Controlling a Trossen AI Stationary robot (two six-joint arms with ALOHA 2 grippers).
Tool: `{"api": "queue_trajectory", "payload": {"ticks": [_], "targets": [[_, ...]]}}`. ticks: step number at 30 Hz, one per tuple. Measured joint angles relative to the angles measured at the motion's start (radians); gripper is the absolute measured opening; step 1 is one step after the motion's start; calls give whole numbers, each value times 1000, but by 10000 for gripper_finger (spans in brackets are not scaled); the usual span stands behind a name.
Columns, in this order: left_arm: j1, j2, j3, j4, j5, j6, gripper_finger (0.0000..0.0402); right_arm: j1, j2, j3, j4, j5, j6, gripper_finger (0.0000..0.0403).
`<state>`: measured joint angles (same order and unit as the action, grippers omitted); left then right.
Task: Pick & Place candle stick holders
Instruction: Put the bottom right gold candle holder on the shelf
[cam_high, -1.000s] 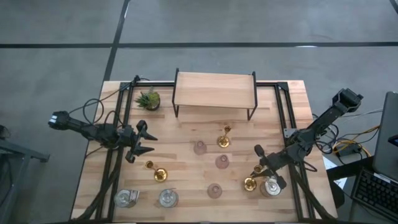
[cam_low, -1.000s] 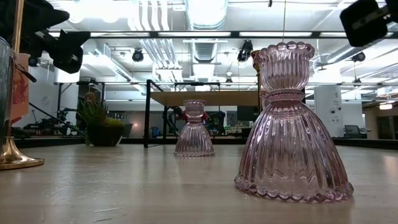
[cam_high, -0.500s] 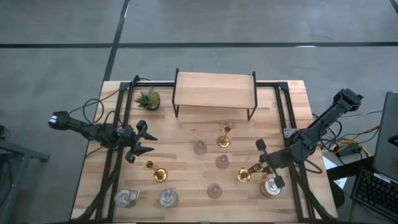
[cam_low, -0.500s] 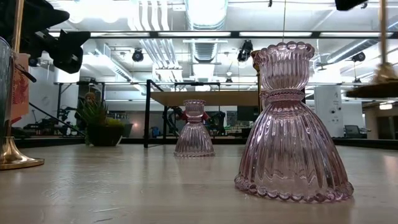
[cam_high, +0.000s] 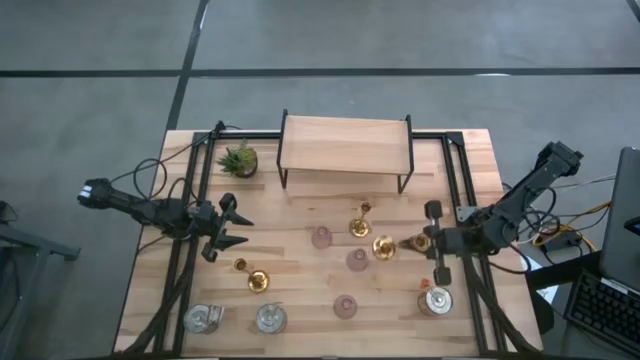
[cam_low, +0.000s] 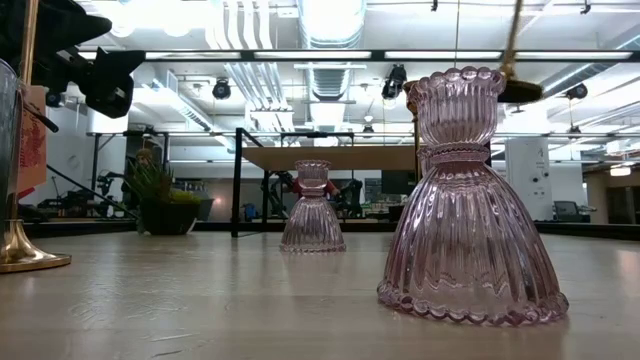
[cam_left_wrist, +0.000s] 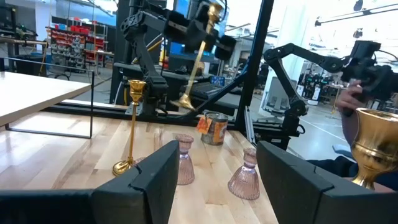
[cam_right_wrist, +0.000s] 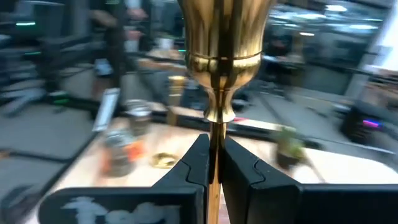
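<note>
My right gripper (cam_high: 422, 243) is shut on a gold candle stick holder (cam_high: 386, 247) that hangs above the table's right middle and also shows in the left wrist view (cam_left_wrist: 198, 62). Another gold holder (cam_high: 360, 222) stands nearby on its round base, and one more (cam_high: 255, 279) stands at the left. Three pink glass holders (cam_high: 321, 237) (cam_high: 357, 260) (cam_high: 345, 306) stand in the middle. Silvery cups (cam_high: 203, 319) (cam_high: 270, 318) (cam_high: 436, 300) stand along the near edge. My left gripper (cam_high: 236, 232) waits open at the left, touching nothing. My right gripper pinches the gold holder's thin stem (cam_right_wrist: 215, 146) between its two fingers (cam_right_wrist: 198, 163), just below the cup end (cam_right_wrist: 219, 37). The fingers reach in level from the table's right and lie across the stem. The holder is lifted clear and tilted, its round base (cam_left_wrist: 185, 102) lowest.
A wooden shelf on black legs (cam_high: 345, 145) stands at the far middle, with a small green potted plant (cam_high: 238, 160) to its left. Black frame rails (cam_high: 455, 170) run along both sides of the table.
My right gripper has risen and gone toward the table's far edge, rolling its wrist, still shut on the gold holder. The holder has come up from beside the silvery cup at the near right, clear of the table, and has tipped so its base swings toward the left.
</note>
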<state>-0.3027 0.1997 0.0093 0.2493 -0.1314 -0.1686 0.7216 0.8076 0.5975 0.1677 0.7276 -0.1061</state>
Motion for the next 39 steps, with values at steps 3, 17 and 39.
{"api": "queue_trajectory", "payload": {"ticks": [3, 17, 39], "targets": [[0, 0, 0, 0, 0, 0, 218, 0, -14, 21, -16, 155, -12, 18], [0, 0, 0, 0, 0, 0, 218, -79, -129, 86, -15, 531, -147, 18], [0, 0, 0, 0, 0, 0, 218, -746, -147, 99, -8, 29, -91, 18]]}}
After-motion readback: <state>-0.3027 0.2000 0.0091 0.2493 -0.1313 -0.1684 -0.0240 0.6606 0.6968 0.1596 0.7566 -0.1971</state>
